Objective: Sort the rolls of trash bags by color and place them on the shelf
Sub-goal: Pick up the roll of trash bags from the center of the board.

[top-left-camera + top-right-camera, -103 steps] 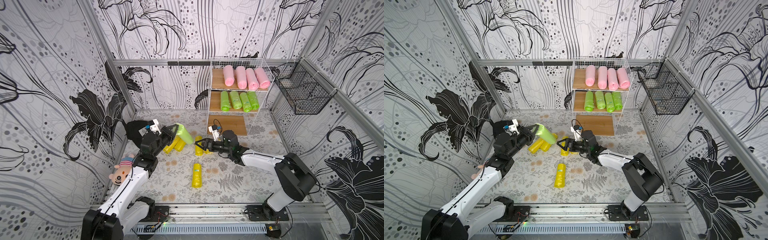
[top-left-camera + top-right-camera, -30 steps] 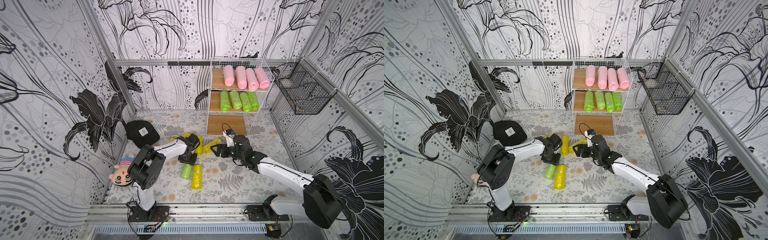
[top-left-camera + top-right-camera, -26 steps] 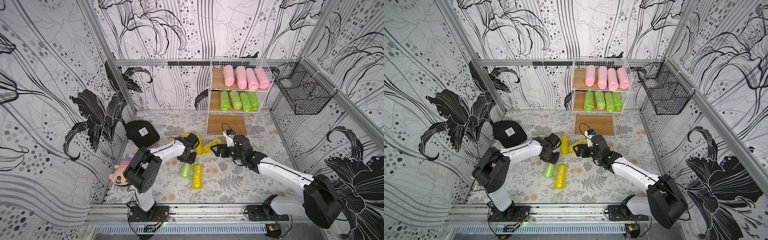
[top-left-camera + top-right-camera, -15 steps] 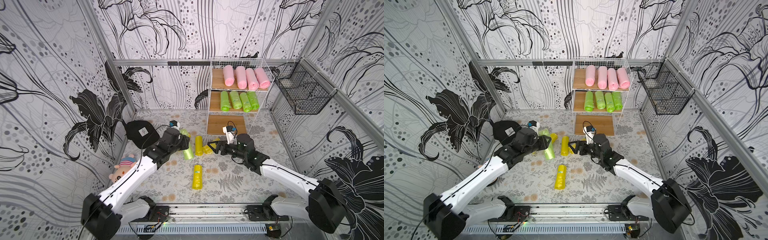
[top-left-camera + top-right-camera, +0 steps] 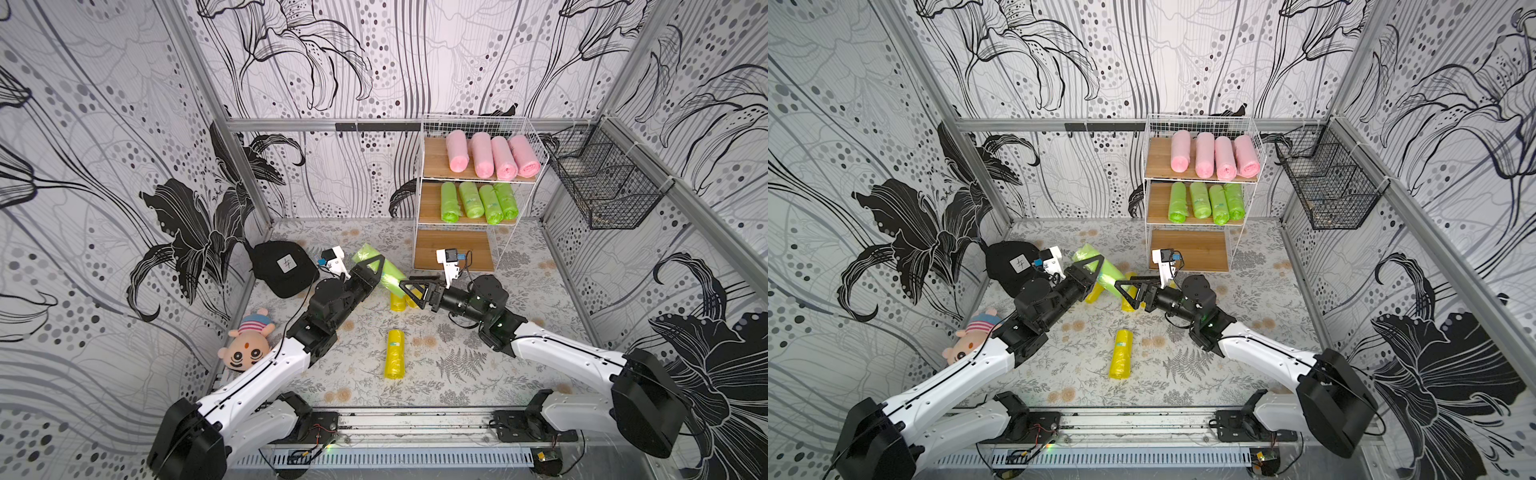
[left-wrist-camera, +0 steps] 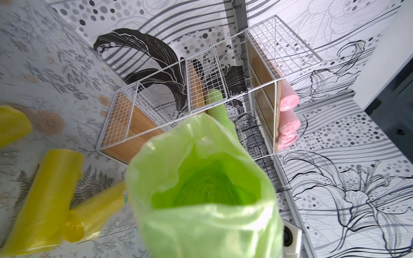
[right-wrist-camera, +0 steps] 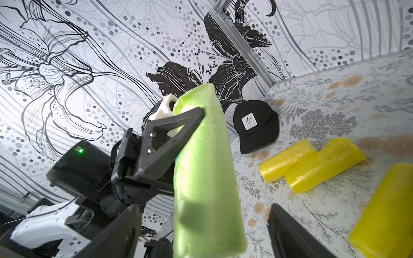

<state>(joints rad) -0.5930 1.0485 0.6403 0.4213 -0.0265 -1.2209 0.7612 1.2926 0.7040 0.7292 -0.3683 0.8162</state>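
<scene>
Counts taken from both top views, checked against the wrist views.

- Pink crinkly plastic rolls (image 5: 482, 156): 4.
- Light-green crinkly plastic rolls (image 5: 471, 199): 5. Four are on the rack and one (image 5: 390, 272) is off it.
- Yellow crinkly plastic rolls (image 5: 394, 354): 5. One lies alone and four lie in two pairs. The arms hide part of the pairs from above.
- White wire-grid rack (image 5: 473, 122): 1, with 3 light-brown wooden boards (image 5: 453, 249).
- Black wire basket (image 5: 602, 187): 1.
- Black cap (image 5: 282, 270): 1.
- Striped plush doll (image 5: 247, 347): 1.
- White-and-black robot arms (image 5: 266, 374): 2.
</scene>
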